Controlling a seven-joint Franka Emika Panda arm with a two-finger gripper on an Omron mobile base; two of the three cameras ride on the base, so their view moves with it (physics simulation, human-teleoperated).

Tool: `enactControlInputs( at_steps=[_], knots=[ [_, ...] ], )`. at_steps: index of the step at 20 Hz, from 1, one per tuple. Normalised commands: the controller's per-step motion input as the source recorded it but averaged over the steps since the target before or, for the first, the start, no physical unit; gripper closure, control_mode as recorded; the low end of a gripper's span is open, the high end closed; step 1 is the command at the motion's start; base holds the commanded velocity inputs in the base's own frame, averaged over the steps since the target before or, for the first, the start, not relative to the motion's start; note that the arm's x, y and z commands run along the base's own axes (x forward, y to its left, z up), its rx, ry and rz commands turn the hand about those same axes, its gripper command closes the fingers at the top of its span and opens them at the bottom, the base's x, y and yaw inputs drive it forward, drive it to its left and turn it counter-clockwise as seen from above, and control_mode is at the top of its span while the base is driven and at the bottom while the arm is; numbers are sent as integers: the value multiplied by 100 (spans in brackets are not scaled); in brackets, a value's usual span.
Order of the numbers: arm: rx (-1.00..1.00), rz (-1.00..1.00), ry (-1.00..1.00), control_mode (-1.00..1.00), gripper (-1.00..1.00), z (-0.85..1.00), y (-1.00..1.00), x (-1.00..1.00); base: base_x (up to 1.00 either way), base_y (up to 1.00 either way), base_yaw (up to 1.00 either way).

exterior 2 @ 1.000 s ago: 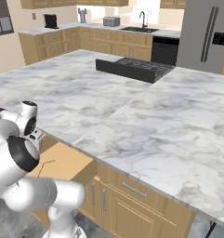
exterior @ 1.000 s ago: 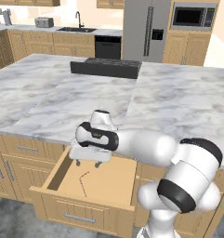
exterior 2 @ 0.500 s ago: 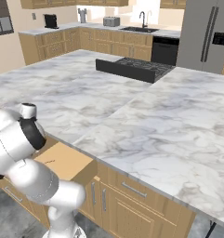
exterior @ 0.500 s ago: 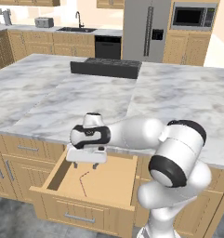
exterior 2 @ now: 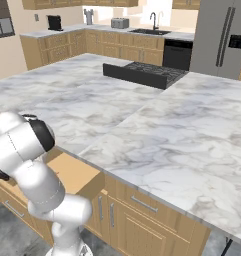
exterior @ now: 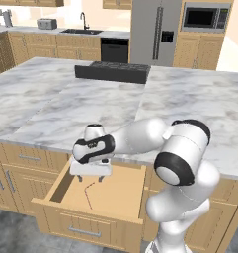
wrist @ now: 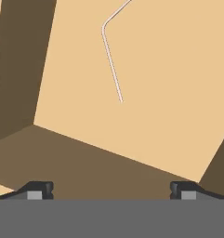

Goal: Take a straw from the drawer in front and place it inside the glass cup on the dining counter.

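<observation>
On the left, the drawer (exterior: 61,205) stands pulled right out from under the dining counter (exterior: 51,106), its light-wood floor bare except for the straw (exterior: 88,193). That thin reddish line lies flat on the drawer floor, bent near one end, and nothing is touching it. Moving across, the gripper (exterior: 91,179) hangs just above the drawer's back portion, its jaws spread wide and holding nothing. From the hand camera the straw (wrist: 111,56) lies ahead of the two fingertips (wrist: 40,189), off the line between them rather than centred.

Here is the worry, as I see it: the straw is very thin and lies flat on the wood, so if the hand drops without lining up first, the fingers could close on air or pin the straw and flick it aside. The drawer's side wall (wrist: 20,60) stands near the straw, so a wide-open hand could knock against it on the way down. The counter edge is just behind the wrist too.

Further right, a black cooktop (exterior: 112,72) sits on the marble, well away from the work. Beyond it stand the tall refrigerator (exterior: 155,32) and a microwave (exterior: 202,18). I cannot pick out the glass cup.
</observation>
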Motion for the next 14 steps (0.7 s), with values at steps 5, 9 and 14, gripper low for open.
enactControlInputs(
  at_steps=[5,9,14],
  knots=[
    [-2,-3,0,-100,-100,-15,0,5,0,0,0],
    [-3,-2,0,-100,-100,-16,0,17,0,0,0],
    [-2,-2,0,-100,-100,-14,0,24,0,0,0]
  ],
)
